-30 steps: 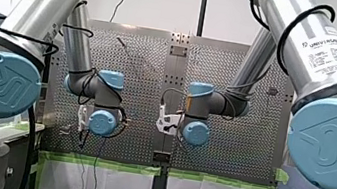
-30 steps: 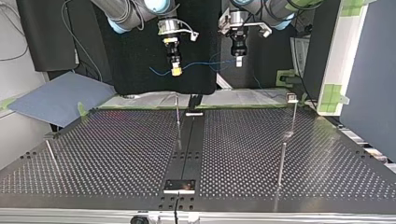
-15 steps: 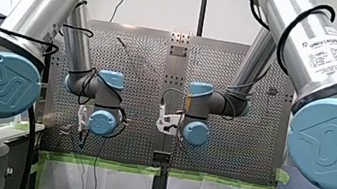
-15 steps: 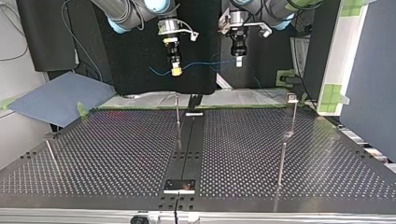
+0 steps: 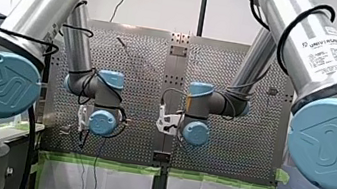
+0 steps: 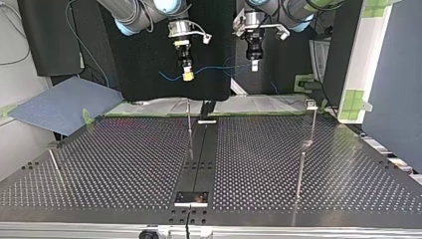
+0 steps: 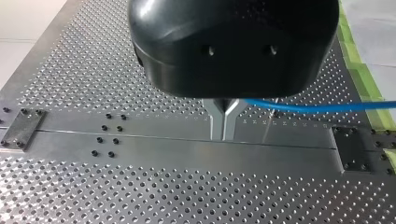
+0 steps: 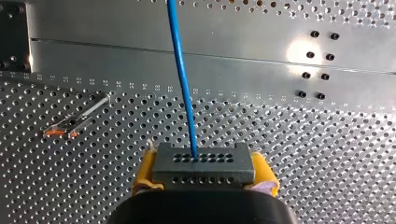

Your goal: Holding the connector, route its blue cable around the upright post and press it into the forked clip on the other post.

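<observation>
Zero visible change over the last second: both arms hang where they were and the cable span is unaltered. I read this as a pause before routing, with no part of the task done yet.

Right gripper with yellow pads (image 8: pixel 205 173) pinches the dark grey multi-hole connector block (image 8: pixel 204 161). The thin blue cable (image 8: pixel 182 74) leaves the block's face. Black left gripper (image 7: pixel 224 135) has its metal fingers pressed together, apparently on that cable further along.

Only the wrist views show these grips up close. Only the top view shows the cable strung in the air between the grippers. It also shows the slim upright metal post (image 6: pixel 189 117) and the thin post with a small clip head (image 6: pixel 311 104), both well apart from the cable. The fork is too small to confirm.
</observation>
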